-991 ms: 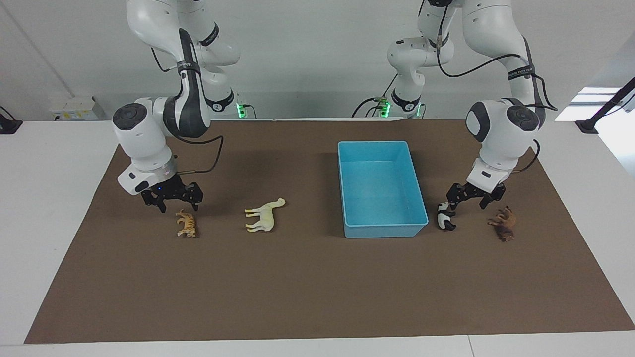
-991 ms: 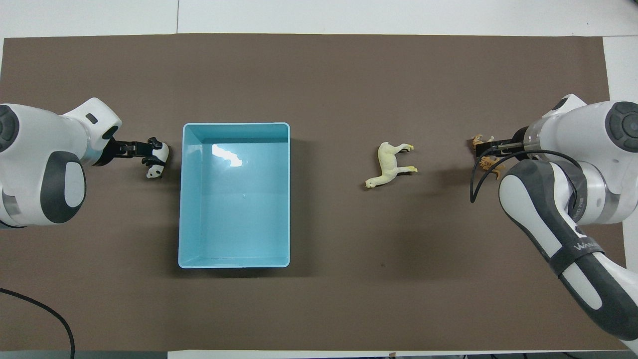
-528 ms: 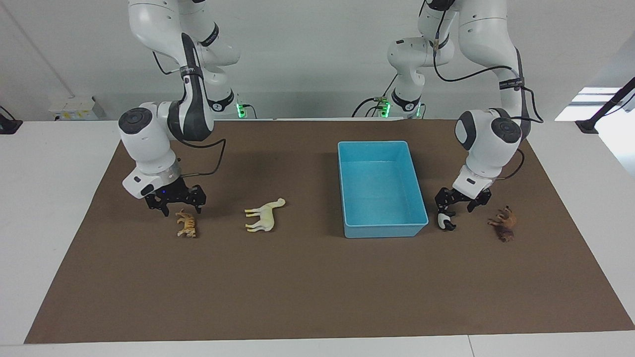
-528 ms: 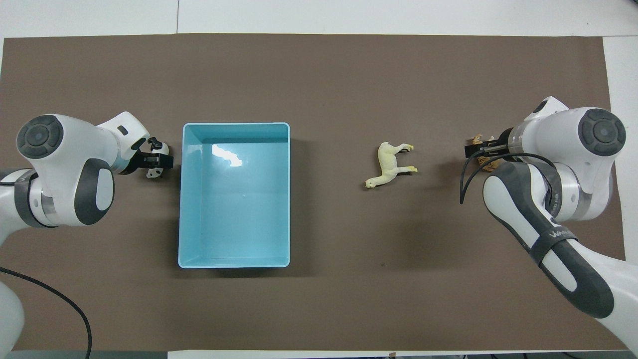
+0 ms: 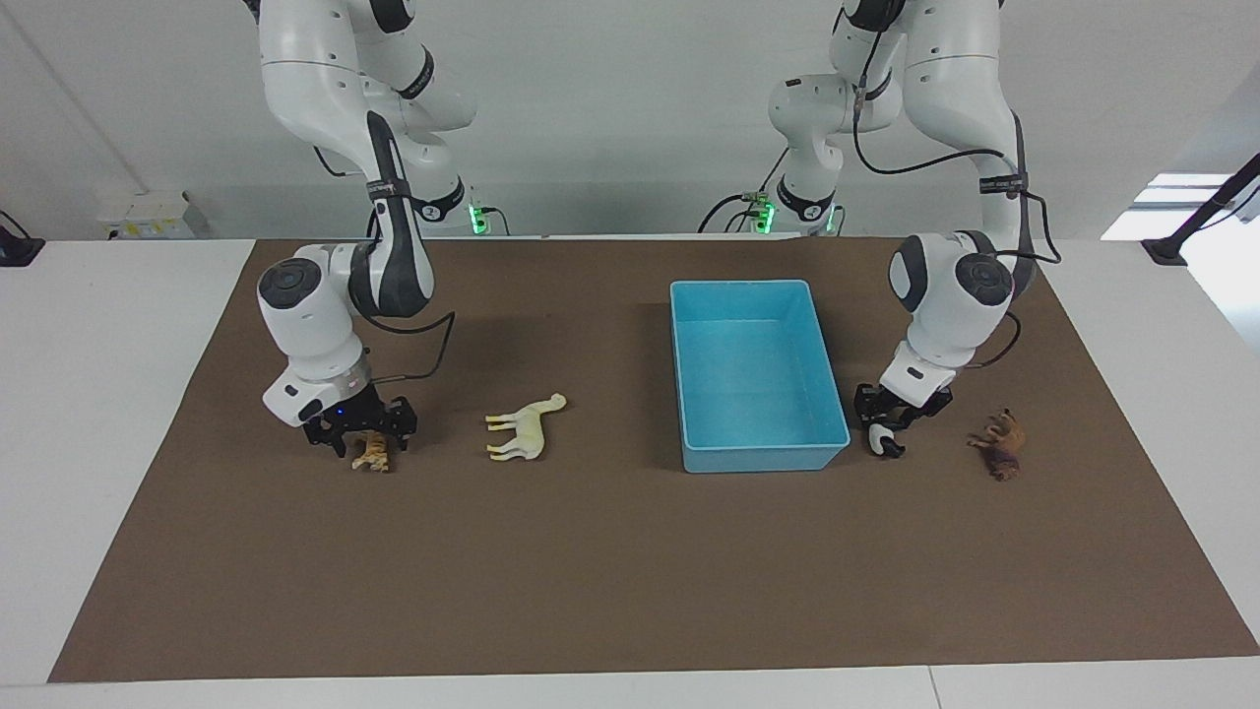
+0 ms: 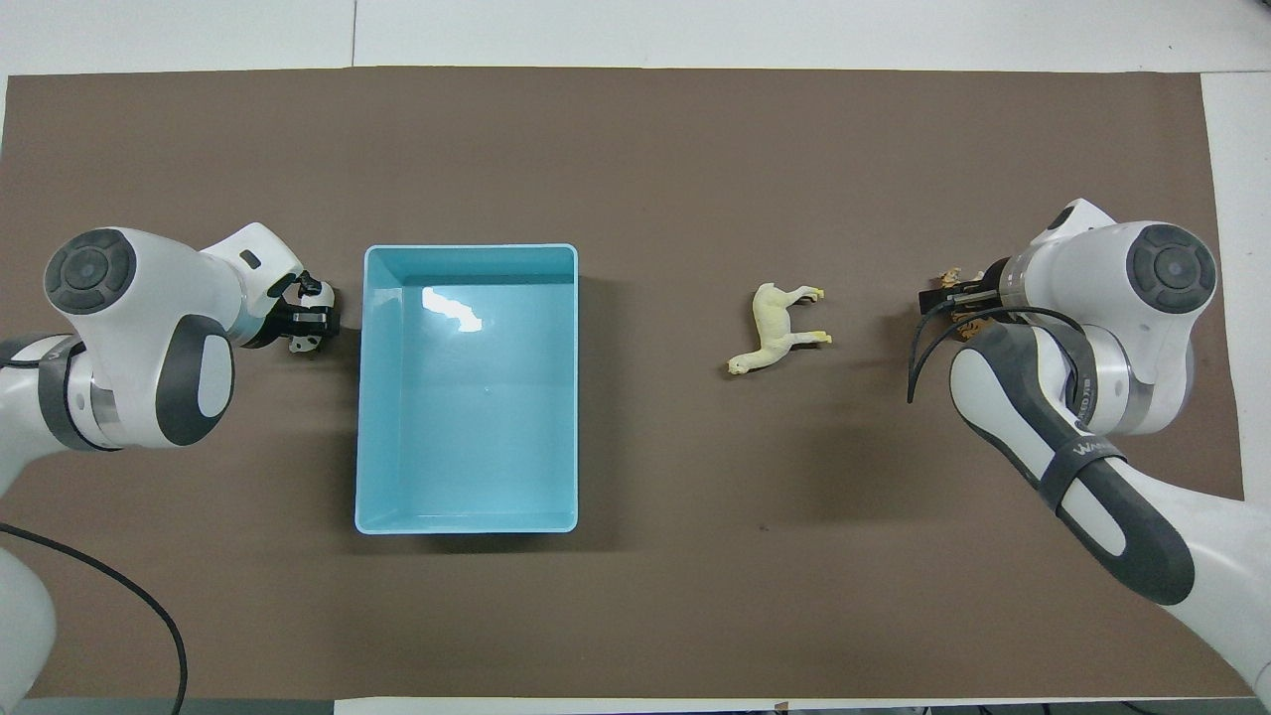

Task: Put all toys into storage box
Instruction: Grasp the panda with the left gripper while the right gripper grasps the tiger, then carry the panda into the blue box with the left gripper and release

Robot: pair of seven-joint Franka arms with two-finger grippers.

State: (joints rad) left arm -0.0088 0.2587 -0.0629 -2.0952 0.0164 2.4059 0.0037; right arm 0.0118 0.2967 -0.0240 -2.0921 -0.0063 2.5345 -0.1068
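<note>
The light blue storage box [image 5: 758, 458] stands empty on the brown mat; it also shows in the overhead view [image 6: 467, 524]. The orange tiger [image 5: 372, 457] lies toward the right arm's end, and my right gripper [image 5: 362, 438] is down over it, open, a finger on each side. The cream horse [image 5: 524, 429] lies between the tiger and the box. The panda [image 5: 886, 444] lies beside the box toward the left arm's end, with my left gripper [image 5: 891, 421] low over it, closed on it. The brown lion [image 5: 999, 445] lies beside the panda, closer to the left arm's end; the left arm hides it in the overhead view.
The brown mat [image 5: 591, 571] covers most of the white table. The box's walls stand close beside the left gripper. A black cable [image 6: 99, 596] lies at the edge of the table by the left arm.
Both grippers have come down, the right one onto the tiger and the left one onto the panda. Both arms have swung inward toward the toys. No toy has visibly moved.
</note>
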